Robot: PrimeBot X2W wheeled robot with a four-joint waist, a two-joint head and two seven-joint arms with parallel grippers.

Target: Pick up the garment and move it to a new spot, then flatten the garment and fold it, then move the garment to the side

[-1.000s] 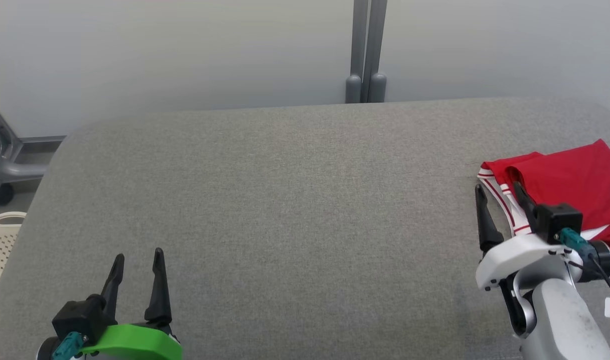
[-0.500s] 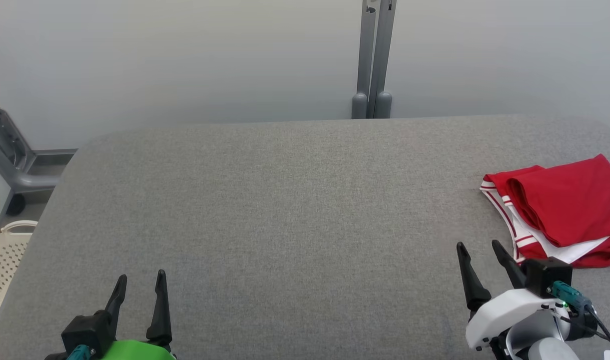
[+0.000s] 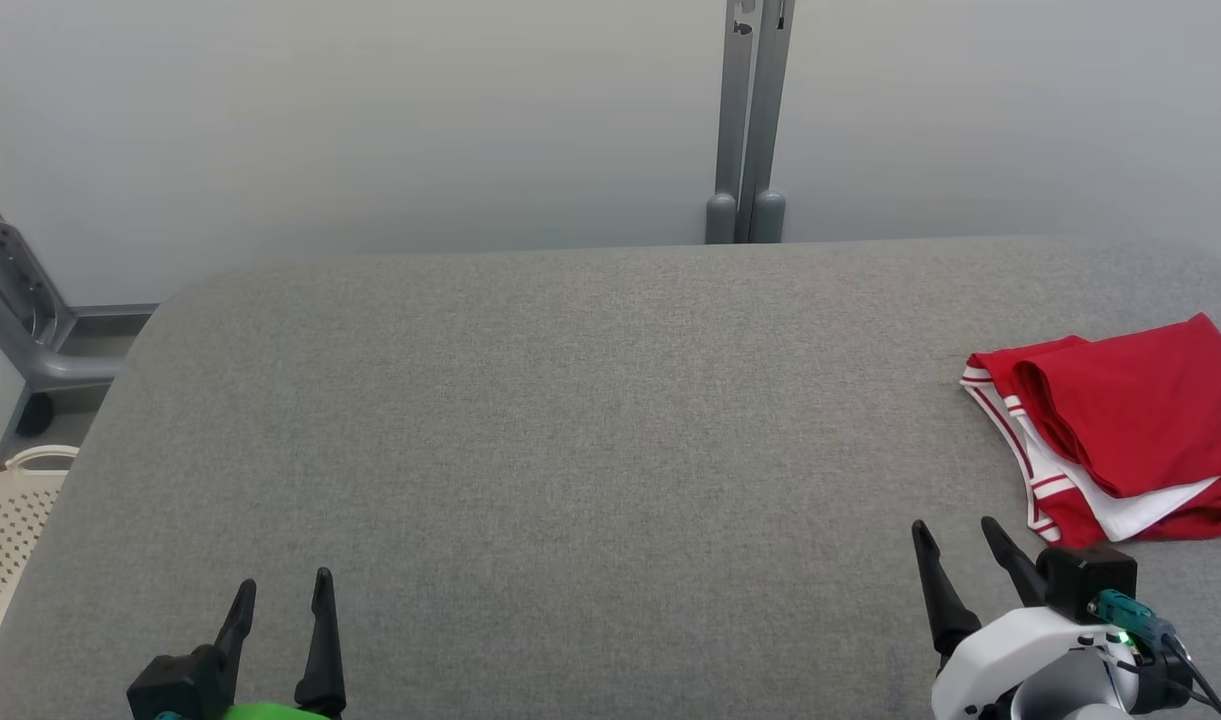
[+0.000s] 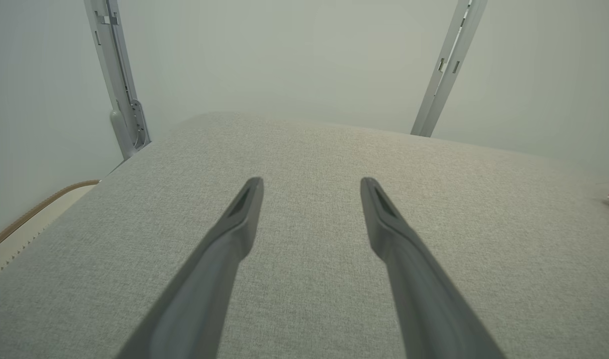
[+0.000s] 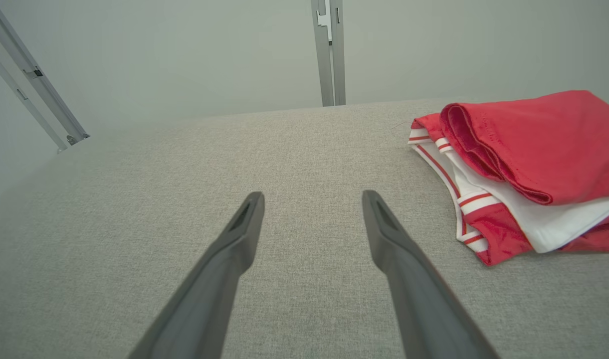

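Grey cloth covers the counter (image 3: 570, 450). At its right side lies the red-and-white garment (image 3: 1120, 430), folded, probably set there as the task's last step. Left gripper (image 3: 284, 580) and right gripper (image 3: 953, 523) hang open and empty over the near edge; the right is near the garment but apart, likely to avoid disturbing it. The garment's right edge is cut off and its lower layers are hidden, as is most of the basket (image 3: 10, 520) at the left.
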